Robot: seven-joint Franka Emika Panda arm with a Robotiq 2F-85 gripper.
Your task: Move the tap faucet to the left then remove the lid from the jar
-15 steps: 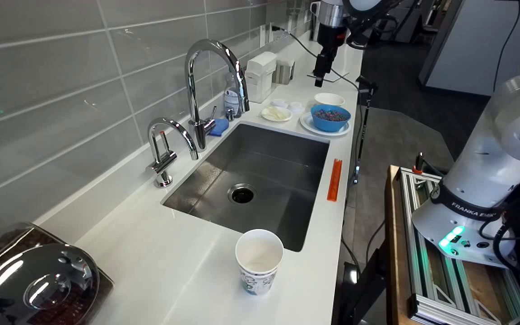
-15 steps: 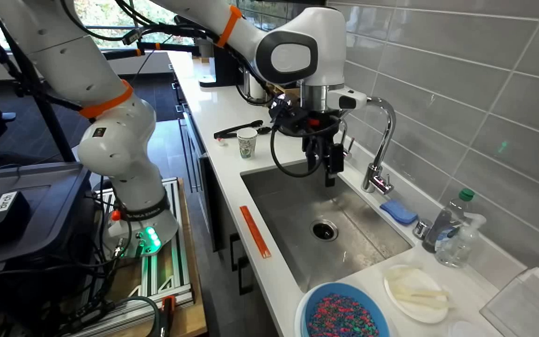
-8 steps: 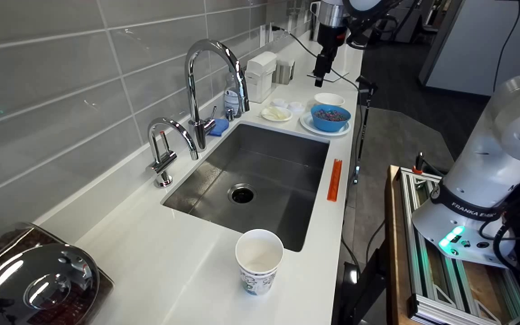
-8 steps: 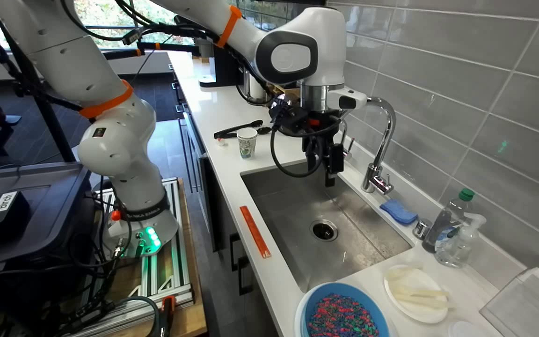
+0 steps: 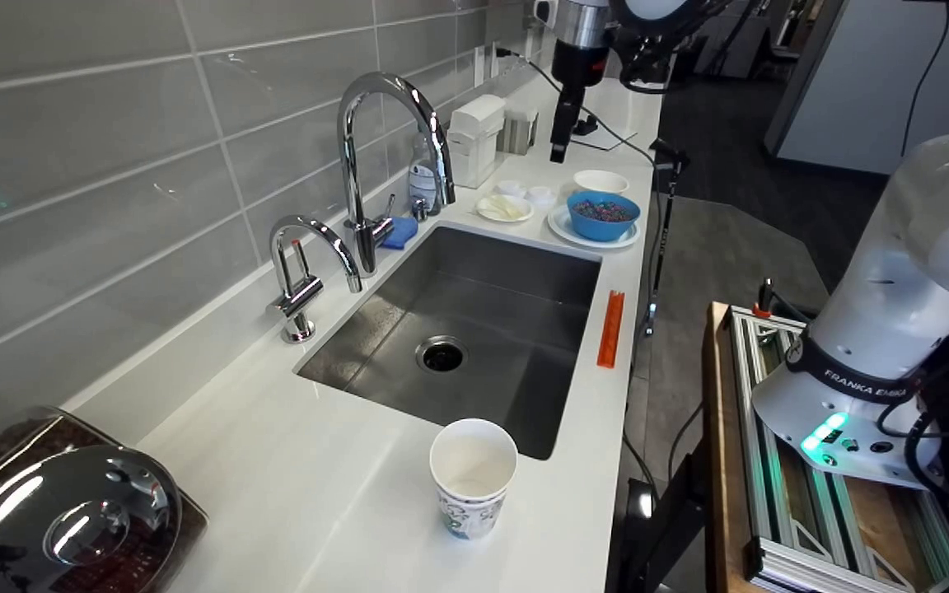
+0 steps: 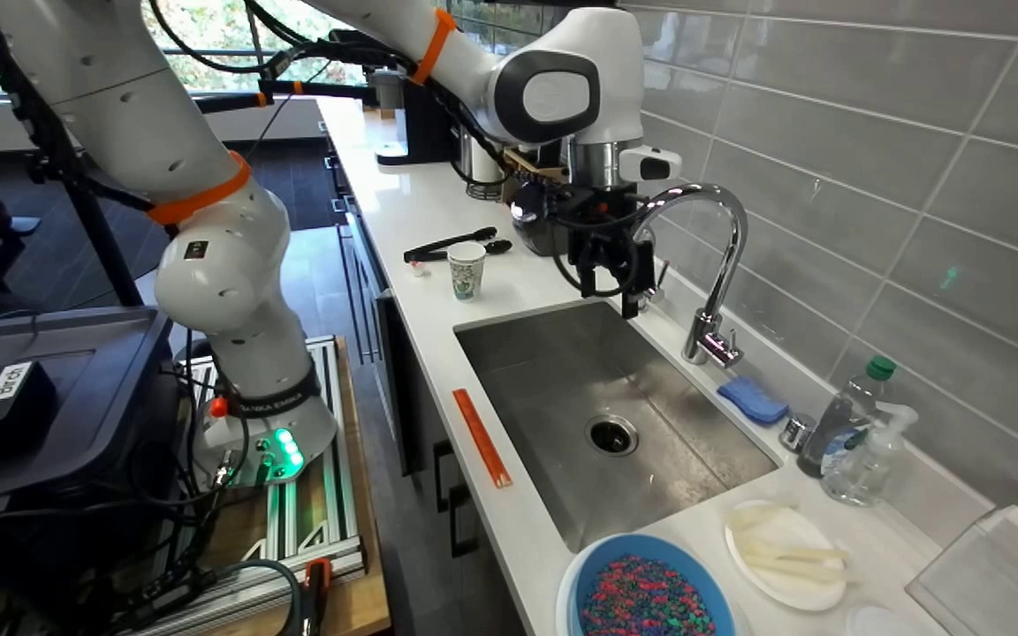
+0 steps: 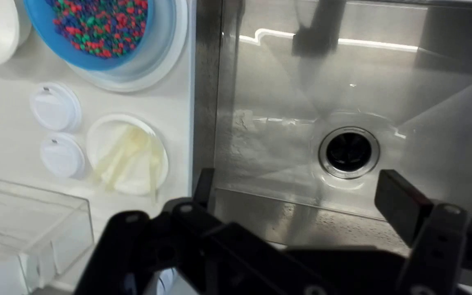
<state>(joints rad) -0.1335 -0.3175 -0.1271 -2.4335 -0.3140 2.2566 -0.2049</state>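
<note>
The tall chrome tap faucet shows in both exterior views (image 5: 349,165) (image 6: 727,274), standing at the wall side of the sink with its spout arching over the basin. The silver domed lid (image 5: 71,502) rests on the dark brown jar (image 5: 188,527) at the near left corner of an exterior view. In an exterior view the jar is mostly hidden behind my gripper (image 6: 608,298). My gripper also shows in an exterior view (image 5: 558,155) and in the wrist view (image 7: 303,192). It is open and empty, fingers wide apart, high above the sink beside the faucet's spout.
A short chrome tap (image 5: 300,292) stands beside the faucet. A paper cup (image 5: 474,511) stands at the sink's (image 5: 516,313) edge. A blue bowl (image 5: 602,226), a white plate (image 6: 787,592), an orange strip (image 5: 610,329), a sponge (image 6: 752,399) and soap bottles (image 6: 867,450) surround the sink.
My gripper has moved up and slightly away from the blue bowl, shifting left towards the wall in an exterior view. The spout's end now shows in front of it. Faucet, lid and jar look unmoved.
</note>
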